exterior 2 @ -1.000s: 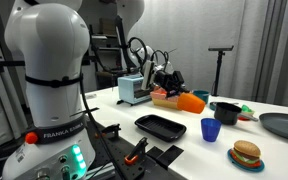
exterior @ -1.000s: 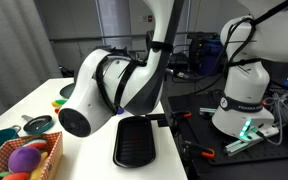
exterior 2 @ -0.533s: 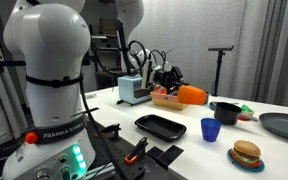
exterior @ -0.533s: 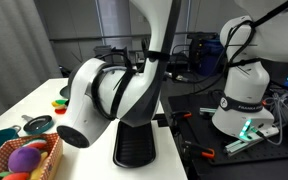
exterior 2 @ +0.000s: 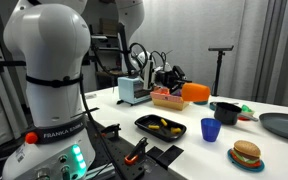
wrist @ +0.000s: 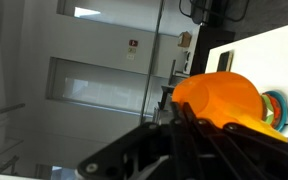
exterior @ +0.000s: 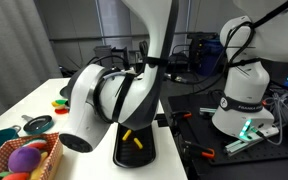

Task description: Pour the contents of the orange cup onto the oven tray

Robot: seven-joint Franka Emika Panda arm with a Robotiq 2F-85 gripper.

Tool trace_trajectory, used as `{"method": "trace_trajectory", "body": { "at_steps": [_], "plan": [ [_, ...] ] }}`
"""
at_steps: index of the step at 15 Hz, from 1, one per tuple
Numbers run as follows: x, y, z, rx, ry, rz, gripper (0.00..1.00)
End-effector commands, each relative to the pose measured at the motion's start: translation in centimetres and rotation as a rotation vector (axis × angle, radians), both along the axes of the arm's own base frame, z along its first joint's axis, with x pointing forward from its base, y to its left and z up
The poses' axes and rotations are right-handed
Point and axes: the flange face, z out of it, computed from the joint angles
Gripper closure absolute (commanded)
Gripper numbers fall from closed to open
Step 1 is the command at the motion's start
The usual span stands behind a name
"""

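Note:
My gripper [exterior 2: 174,86] is shut on the orange cup [exterior 2: 196,92], holding it tipped on its side above the table. The cup fills the wrist view [wrist: 224,100] between the black fingers [wrist: 189,130]. The black ridged oven tray [exterior 2: 160,126] lies on the table below, and several small yellow pieces [exterior 2: 164,125] lie on it. In an exterior view the tray [exterior: 136,148] shows behind my white arm, with yellow pieces [exterior: 132,137] on it; the cup is hidden there.
A blue cup [exterior 2: 211,130] stands beside the tray. A burger toy [exterior 2: 246,154], a dark round pan [exterior 2: 283,126] and a dark bowl [exterior 2: 225,111] sit nearby. A basket of soft toys [exterior: 24,158] is at the table's corner. My own white robot base [exterior: 246,95] stands close by.
The cup has tipped further over and the yellow pieces have fallen out onto the tray, which was bare before. My arm has rotated and risen slightly.

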Motion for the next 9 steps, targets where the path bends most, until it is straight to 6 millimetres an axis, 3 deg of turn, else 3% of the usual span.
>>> {"method": "trace_trajectory", "body": {
  "at_steps": [1, 9],
  "plan": [
    [0.5, 0.32, 0.08, -0.05, 0.013, 0.013, 0.99],
    [0.52, 0.52, 0.71, -0.141, 0.004, 0.032, 0.99]
  ]
}}
